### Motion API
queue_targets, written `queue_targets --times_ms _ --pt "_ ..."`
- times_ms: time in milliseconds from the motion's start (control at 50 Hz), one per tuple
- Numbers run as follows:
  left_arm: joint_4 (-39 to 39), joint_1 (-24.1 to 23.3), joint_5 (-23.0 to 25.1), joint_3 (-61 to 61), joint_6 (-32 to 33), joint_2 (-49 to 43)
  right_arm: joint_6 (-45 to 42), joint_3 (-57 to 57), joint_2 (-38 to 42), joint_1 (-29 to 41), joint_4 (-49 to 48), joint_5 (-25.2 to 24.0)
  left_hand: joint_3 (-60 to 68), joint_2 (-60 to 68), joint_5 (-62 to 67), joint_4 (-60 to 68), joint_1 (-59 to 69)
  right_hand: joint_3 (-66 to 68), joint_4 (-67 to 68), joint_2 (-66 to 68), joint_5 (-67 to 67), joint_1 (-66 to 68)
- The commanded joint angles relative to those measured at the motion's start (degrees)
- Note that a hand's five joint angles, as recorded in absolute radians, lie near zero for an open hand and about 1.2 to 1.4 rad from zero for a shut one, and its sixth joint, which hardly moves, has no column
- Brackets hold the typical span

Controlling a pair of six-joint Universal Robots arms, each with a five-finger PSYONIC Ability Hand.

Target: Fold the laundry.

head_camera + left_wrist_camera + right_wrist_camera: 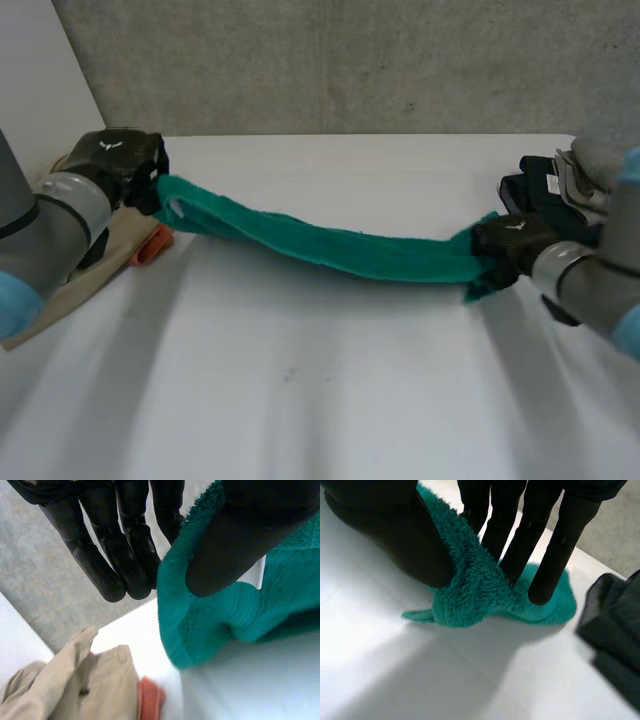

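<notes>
The white table (330, 400) is crossed by a green towel (330, 248), which is held stretched out as a narrow, bunched band. It appears to be raised off the surface along most of its length and sags a little in the middle. Its long axis is laid from the robot's left to its right, with the left end nearer the far edge and the right end nearer the robot. No flat fold is seen in it, so the task is judged to be at an early stage, with the towel not yet spread or folded.

A beige garment (70, 285) at the left edge is lying crumpled and is judged to be waiting, and a stack of dark clothes (540, 185) at the right is lying folded and is judged to be done.

The towel's left end is pinched between the thumb and straight fingers of the left hand (118, 160). Its right end is pinched in the same way by the right hand (512, 243), close above the table.

A small orange piece (152, 245) is seen beside the beige garment.
</notes>
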Motion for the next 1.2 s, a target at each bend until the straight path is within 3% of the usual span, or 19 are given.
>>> queue_targets --times_ms 20,60,100,260,340,400,480,560,680,840,940,1020,1200 --pt "-14.41 0.28 -1.43 -2.64 12.86 1.03 -27.78 -2.84 -4.21 -5.12 28.69 -3.02 11.79 11.55 12.49 11.39 15.46 12.98 11.75 12.83 12.68 17.65" --pt "-18.44 0.63 -0.82 -3.25 16.10 -0.37 -36.02 -4.24 -3.07 -5.91 37.46 -2.24 11.79 11.55 12.49 11.39 15.46 12.98 11.75 12.83 12.68 17.65" --pt "-19.43 1.07 0.06 -3.17 17.96 -1.87 -39.14 -5.47 -1.93 -5.92 40.41 -0.92 11.79 11.55 12.49 11.39 15.46 12.98 11.75 12.83 12.68 17.65" --pt "-16.28 -0.42 -0.02 7.53 19.02 -11.53 -34.32 -17.94 4.58 -1.62 33.31 3.65 11.79 11.55 12.49 11.39 15.46 12.98 11.75 12.83 12.68 17.65" --pt "-13.73 -1.04 -3.01 21.85 14.82 -13.83 -28.98 -30.59 4.93 0.58 24.45 5.06 11.79 11.55 12.49 11.39 15.46 12.98 11.75 12.83 12.68 17.65" --pt "-7.86 -0.60 -5.73 36.06 6.23 -12.25 -18.28 -39.03 3.36 1.38 11.12 7.08 11.79 11.55 12.49 11.39 15.46 12.98 11.75 12.83 12.68 17.65" --pt "1.37 0.45 -6.79 43.93 -2.58 -10.40 -7.09 -37.74 -1.38 1.38 -6.22 6.39 11.79 11.55 12.49 11.39 15.46 12.98 11.75 12.83 12.68 17.65" --pt "4.47 0.37 -7.32 46.75 -4.89 -10.05 -2.50 -32.48 -4.82 1.20 -18.81 2.79 11.79 11.55 12.49 11.39 15.46 12.98 11.75 12.83 12.68 17.65" --pt "1.75 0.02 -8.46 43.68 -2.60 -11.19 -2.59 -28.42 -4.91 2.17 -17.16 -2.67 11.79 11.55 12.49 11.39 15.46 12.98 11.75 12.83 12.68 17.65" --pt "1.13 0.11 -6.97 28.49 -2.42 -11.28 -6.27 -26.40 -0.87 4.19 -1.26 -3.37 11.79 11.55 12.49 11.39 15.46 12.98 11.75 12.83 12.68 17.65" --pt "2.35 -3.66 -3.99 16.28 -4.53 -13.11 -12.16 -24.21 -0.51 7.87 4.03 -2.41 -46.97 -47.21 -46.26 -47.37 -43.30 12.98 11.75 12.83 12.68 17.65" --pt "4.46 -6.65 -3.72 12.49 -6.11 -16.01 -14.01 -24.20 -1.74 10.07 3.86 -0.05 -58.21 -58.45 -57.51 -58.61 -54.54 12.98 11.75 12.83 12.68 17.65" --pt "7.37 -12.46 -3.81 13.61 -8.22 -20.68 -9.98 -26.22 -8.86 15.44 4.29 2.16 -58.21 -58.45 -57.51 -58.61 -54.54 12.98 11.75 12.83 12.68 17.65"
